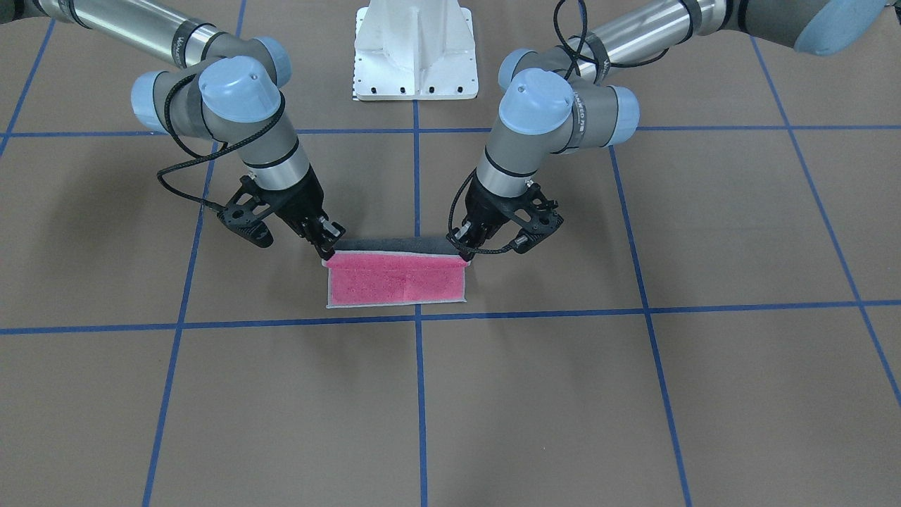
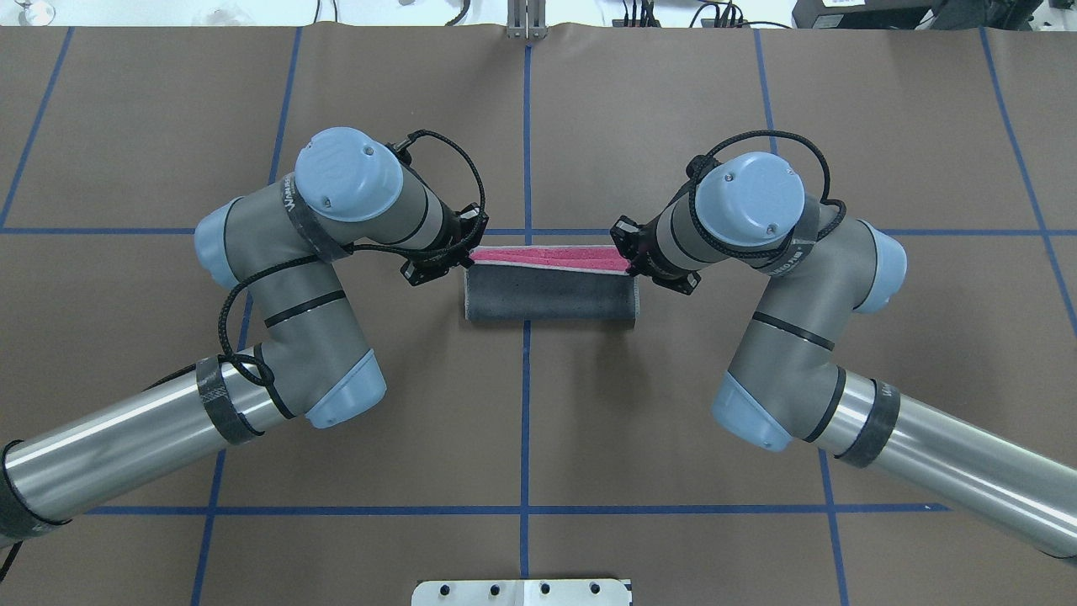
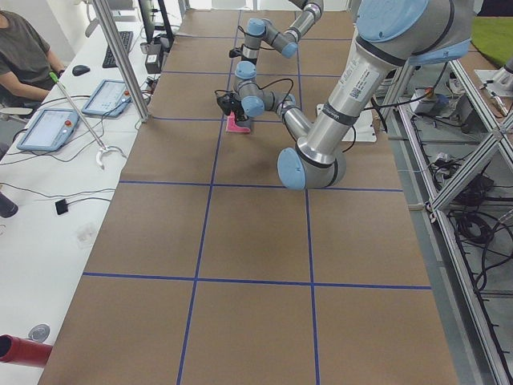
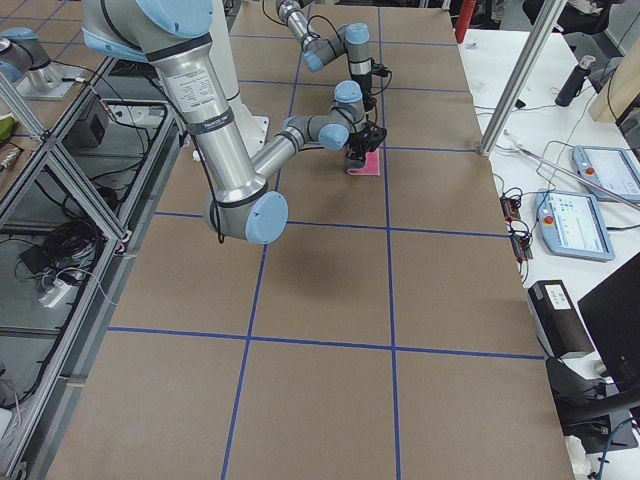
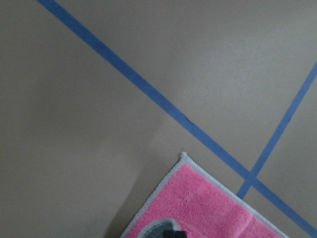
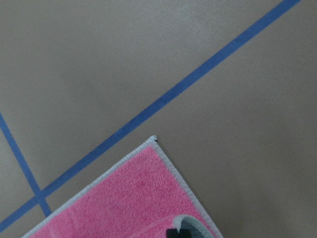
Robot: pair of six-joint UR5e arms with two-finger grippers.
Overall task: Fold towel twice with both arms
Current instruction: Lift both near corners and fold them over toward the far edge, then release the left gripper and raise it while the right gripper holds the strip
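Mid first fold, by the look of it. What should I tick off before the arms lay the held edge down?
1. Left gripper pinching a towel corner: ok.
2. Right gripper pinching the other corner: ok.
3. Held edge level between both grippers: ok.
4. Held edge lined up over the far edge: not ok, a pink strip shows beyond it.
5. Far corners flat on the table: ok in both wrist views.
6. Depth of each pinch: cannot tell.

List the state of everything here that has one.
towel: partly folded, grey face pulled over the pink, far pink strip uncovered.
left gripper: shut on one towel corner.
right gripper: shut on the other towel corner.
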